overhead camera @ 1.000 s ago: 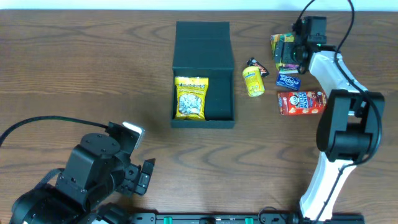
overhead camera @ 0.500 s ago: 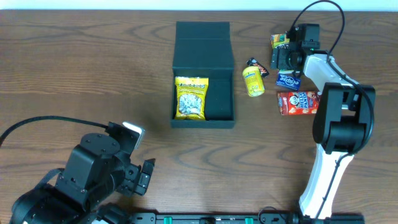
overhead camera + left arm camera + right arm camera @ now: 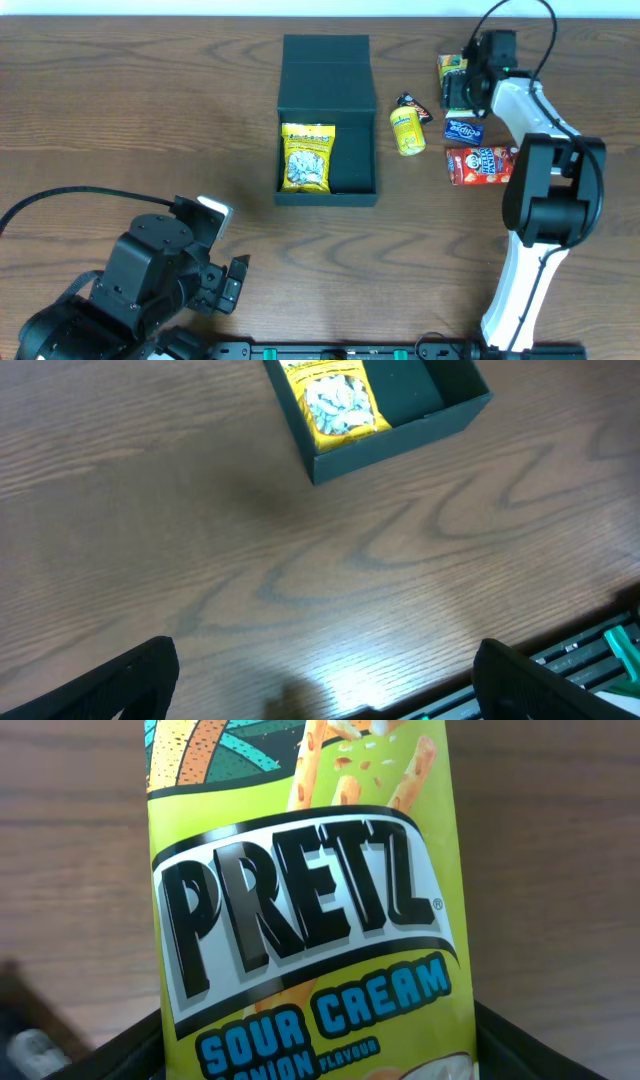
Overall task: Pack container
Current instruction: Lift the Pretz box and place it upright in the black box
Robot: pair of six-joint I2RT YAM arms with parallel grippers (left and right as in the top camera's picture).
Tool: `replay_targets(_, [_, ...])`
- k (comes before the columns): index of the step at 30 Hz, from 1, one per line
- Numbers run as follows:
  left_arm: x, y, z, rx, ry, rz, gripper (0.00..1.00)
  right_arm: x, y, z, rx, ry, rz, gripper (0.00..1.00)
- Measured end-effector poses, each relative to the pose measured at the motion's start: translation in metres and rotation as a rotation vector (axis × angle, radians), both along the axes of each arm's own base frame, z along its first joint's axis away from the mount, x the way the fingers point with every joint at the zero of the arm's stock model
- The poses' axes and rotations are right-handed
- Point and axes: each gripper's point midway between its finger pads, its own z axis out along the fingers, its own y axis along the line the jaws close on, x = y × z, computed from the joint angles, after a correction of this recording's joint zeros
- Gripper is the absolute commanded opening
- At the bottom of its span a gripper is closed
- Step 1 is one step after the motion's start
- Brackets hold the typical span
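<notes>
1. I am seeing the right gripper (image 3: 315,1020) spread wide, with its fingers (image 3: 100,1050) on either side of a green pretzel packet (image 3: 300,920). I cannot tell if they are touching it.
2. The left gripper (image 3: 325,650) is hanging open over the table (image 3: 150,510), holding nothing.
3. The container (image 3: 355,165) is lying open mid-table, with a yellow packet (image 3: 307,157) inside on its left.

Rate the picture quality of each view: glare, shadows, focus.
Overhead: even light, sharp, only soft shadows beside the container. Left wrist: a pale glare patch on the table near the bottom edge, wood grain slightly soft. Right wrist: the Pretz packet fills the frame, print readable, the wood behind it blurred.
</notes>
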Motion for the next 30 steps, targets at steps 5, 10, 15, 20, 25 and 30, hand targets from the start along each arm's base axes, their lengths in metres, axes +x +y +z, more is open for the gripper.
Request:
replay_targets(5, [0.000,0.000,0.000,0.000,-0.001,0.000,0.95,0.020,0.002,0.058,-0.002,-0.049,0.003,0.71])
replay_targets(10, [0.000,0.000,0.000,0.000,0.000,0.000,0.95,0.022,0.020,0.104,0.004,-0.060,0.021,0.71])
replay_targets(15, [0.000,0.000,0.000,0.000,-0.001,0.000,0.95,0.007,0.084,0.140,0.051,-0.031,0.096,0.72])
replay_targets(20, [0.000,0.000,0.000,0.000,0.000,0.000,0.95,-0.025,0.152,0.147,0.106,0.053,0.155,0.72])
replay_targets(25, [0.000,0.000,0.000,0.000,0.000,0.000,0.95,-0.077,0.216,0.136,0.128,0.204,0.190,0.68])
replay_targets(30, [0.000,0.000,0.000,0.000,0.000,0.000,0.95,-0.114,0.247,0.129,0.106,0.295,0.152,0.66])
